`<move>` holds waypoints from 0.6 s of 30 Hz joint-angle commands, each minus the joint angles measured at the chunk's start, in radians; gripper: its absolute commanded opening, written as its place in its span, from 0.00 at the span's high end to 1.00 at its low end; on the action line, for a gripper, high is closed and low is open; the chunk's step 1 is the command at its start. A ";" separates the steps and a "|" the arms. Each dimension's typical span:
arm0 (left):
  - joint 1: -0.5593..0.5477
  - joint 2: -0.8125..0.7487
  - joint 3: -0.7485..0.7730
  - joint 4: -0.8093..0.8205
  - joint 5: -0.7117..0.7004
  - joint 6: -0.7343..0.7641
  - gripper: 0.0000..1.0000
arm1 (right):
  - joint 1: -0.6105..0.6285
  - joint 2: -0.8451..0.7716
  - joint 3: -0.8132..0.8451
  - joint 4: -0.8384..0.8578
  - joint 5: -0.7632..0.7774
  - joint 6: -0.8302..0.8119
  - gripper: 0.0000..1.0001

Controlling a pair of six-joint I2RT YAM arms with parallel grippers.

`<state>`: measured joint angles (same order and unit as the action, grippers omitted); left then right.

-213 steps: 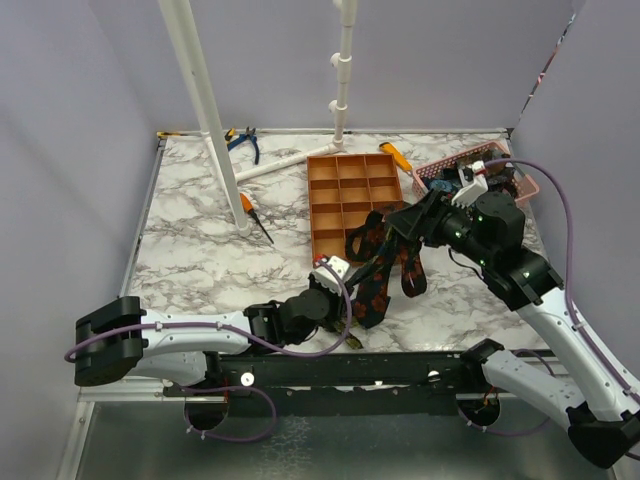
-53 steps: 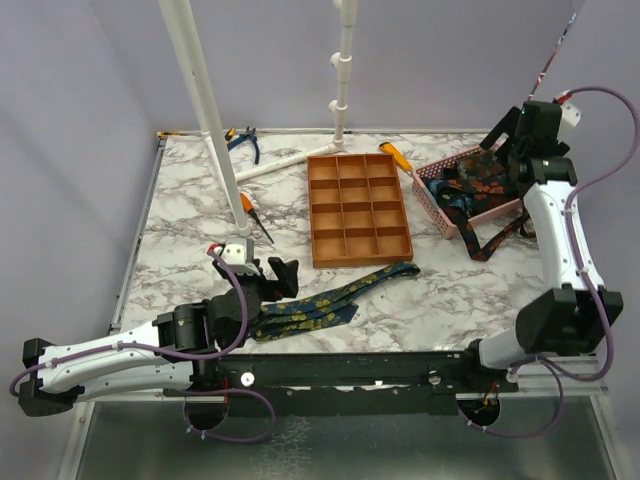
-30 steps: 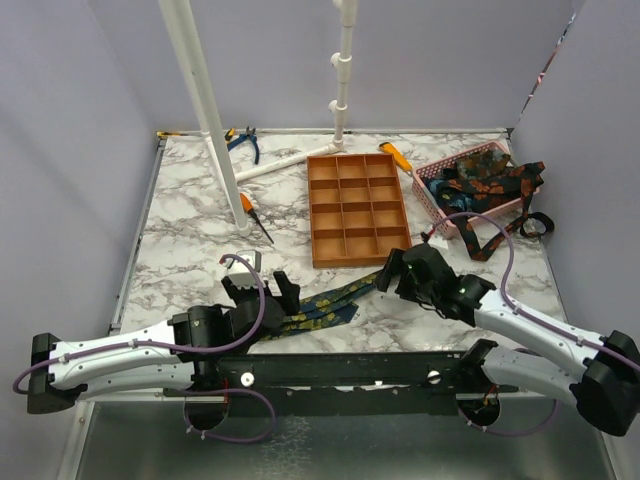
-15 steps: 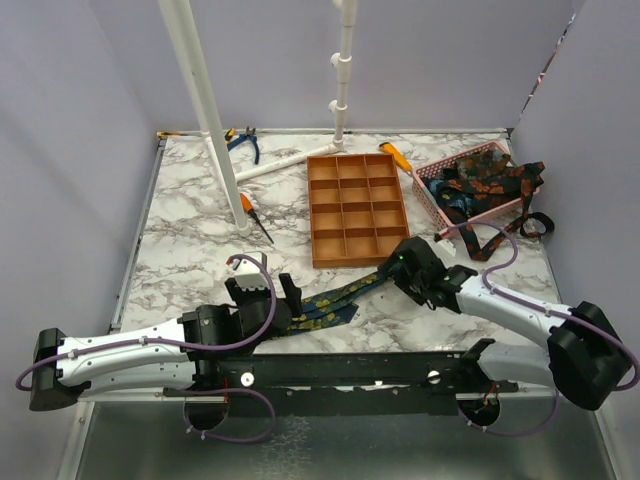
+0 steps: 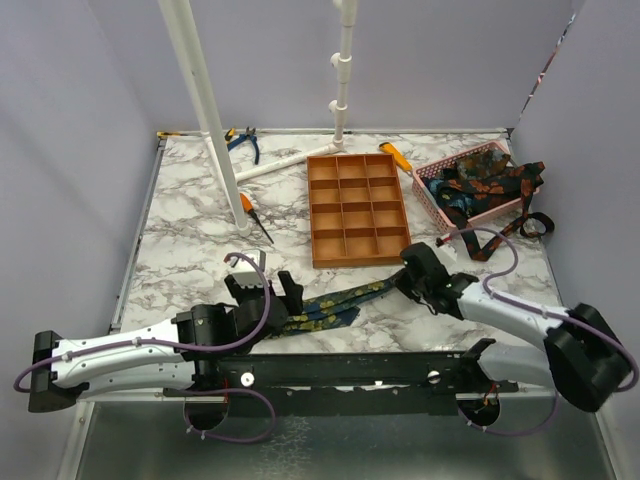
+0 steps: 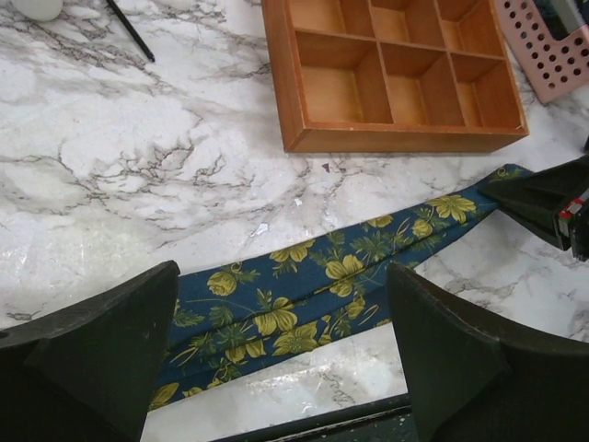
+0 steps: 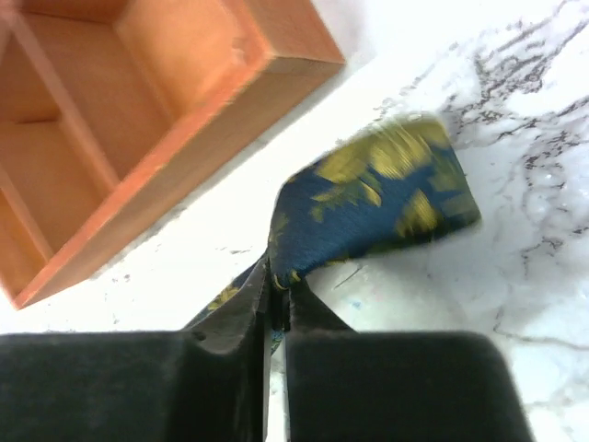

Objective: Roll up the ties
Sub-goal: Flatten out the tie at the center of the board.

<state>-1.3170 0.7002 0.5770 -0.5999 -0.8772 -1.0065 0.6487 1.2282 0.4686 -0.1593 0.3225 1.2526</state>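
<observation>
A long navy fabric necktie with yellow flowers (image 5: 330, 306) lies flat on the marble desk (image 5: 190, 240), just in front of the orange wooden compartment tray (image 5: 313, 215), slanting leftward from the tray's right front corner. The right gripper (image 7: 276, 287) is pinched shut on the necktie's end beside that corner, I'd guess to lift it off the desk. The left gripper (image 6: 281, 368) hangs wide open over the other end, holding nothing. More ties (image 5: 480, 185) wait in the pink plastic basket (image 5: 430, 203) right of the tray.
</observation>
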 commanded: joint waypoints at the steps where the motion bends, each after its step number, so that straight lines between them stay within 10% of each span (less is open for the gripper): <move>1: -0.001 -0.022 0.078 0.012 -0.048 0.083 0.06 | 0.015 -0.220 0.038 -0.036 0.052 -0.208 0.99; 8: 0.001 0.036 0.245 0.124 -0.138 0.404 0.03 | 0.015 -0.388 0.355 -0.178 -0.111 -0.670 1.00; 18: 0.001 0.135 0.385 0.427 0.015 0.737 0.02 | 0.015 -0.379 0.781 -0.408 -0.079 -0.931 0.99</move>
<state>-1.3170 0.7940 0.8913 -0.3183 -0.9516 -0.4496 0.6598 0.8562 1.1156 -0.4320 0.2230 0.4820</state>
